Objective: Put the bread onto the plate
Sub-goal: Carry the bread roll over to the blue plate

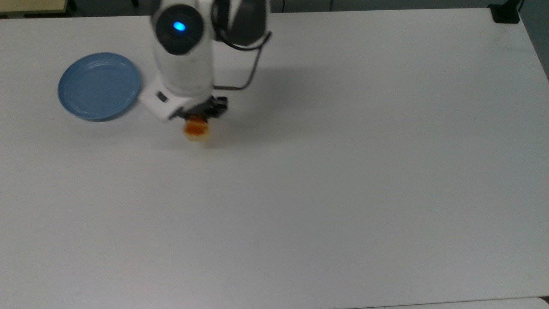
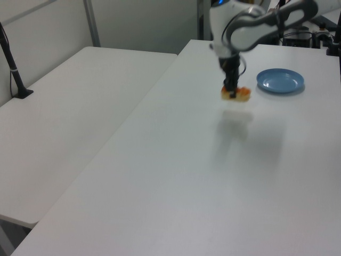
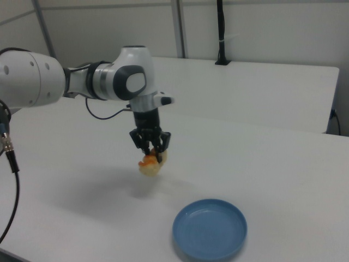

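So the gripper [image 3: 151,154] has its two fingers clamped on the bread [image 3: 151,164], and the loaf hangs in the air above the white table [image 1: 343,171], clear of the surface. You can tell in the right view because there's a soft shadow on the tabletop underneath it with a gap between the two. The bread's glossy orange top sits right under the black fingers and the pale cream side pokes out below them. Taking the plate [image 3: 209,228] as the landmark: in the right view the light-blue plate sits nearest the camera, and the bread hangs beyond it and toward the right view's left, near but not over it. In the top view the bread [image 1: 197,128] is off to the top view's right of the plate [image 1: 99,86] and a bit lower in the frame, with the gripper [image 1: 200,114] just above it, and the white wrist housing comes close to the plate's rim. In the left view it's flipped, so the bread [image 2: 236,94] is on the left view's left of the plate [image 2: 280,80], and the gripper [image 2: 232,90] comes straight down onto it. The arm [image 3: 82,82] stretches back from there, white with dark joints. Past the plate there's a second white table [image 3: 245,87], with a black post [image 3: 220,33] standing on its far edge.
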You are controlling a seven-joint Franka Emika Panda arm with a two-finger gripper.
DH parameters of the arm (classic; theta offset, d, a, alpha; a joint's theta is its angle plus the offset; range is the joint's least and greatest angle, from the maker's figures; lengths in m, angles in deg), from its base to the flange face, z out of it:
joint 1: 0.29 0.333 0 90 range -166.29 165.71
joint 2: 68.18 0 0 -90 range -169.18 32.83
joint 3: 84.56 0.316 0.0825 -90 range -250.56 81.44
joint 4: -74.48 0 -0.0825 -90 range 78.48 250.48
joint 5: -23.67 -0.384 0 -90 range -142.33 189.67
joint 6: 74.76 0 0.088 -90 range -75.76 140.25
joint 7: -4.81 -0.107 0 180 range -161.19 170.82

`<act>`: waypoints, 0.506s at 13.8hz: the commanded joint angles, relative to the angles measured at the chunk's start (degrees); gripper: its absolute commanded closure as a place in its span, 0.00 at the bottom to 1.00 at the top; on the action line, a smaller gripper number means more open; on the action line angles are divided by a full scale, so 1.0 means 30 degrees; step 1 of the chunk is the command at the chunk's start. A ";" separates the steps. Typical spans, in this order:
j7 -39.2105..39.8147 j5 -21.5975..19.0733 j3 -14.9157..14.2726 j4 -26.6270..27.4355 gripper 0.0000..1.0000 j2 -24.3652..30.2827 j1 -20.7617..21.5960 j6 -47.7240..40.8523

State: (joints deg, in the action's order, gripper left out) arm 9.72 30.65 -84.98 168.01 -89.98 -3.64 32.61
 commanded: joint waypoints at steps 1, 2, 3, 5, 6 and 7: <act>0.3659 0.0598 0.0052 0.1399 0.61 0.1672 -0.2450 -0.0634; 0.4452 0.1095 0.0052 0.1546 0.61 0.1674 -0.3095 -0.0663; 0.5098 0.1622 0.0052 0.2041 0.61 0.1761 -0.3624 -0.0634; 0.5950 0.2822 0.0081 0.3357 0.61 0.2170 -0.4708 -0.0401; 0.6360 0.3206 0.0081 0.3944 0.61 0.2462 -0.5322 -0.0196; 0.7118 0.3268 0.0081 0.4675 0.61 0.2842 -0.6170 0.0531</act>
State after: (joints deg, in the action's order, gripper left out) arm 26.87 38.34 -85.16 174.72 -86.21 -18.28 30.64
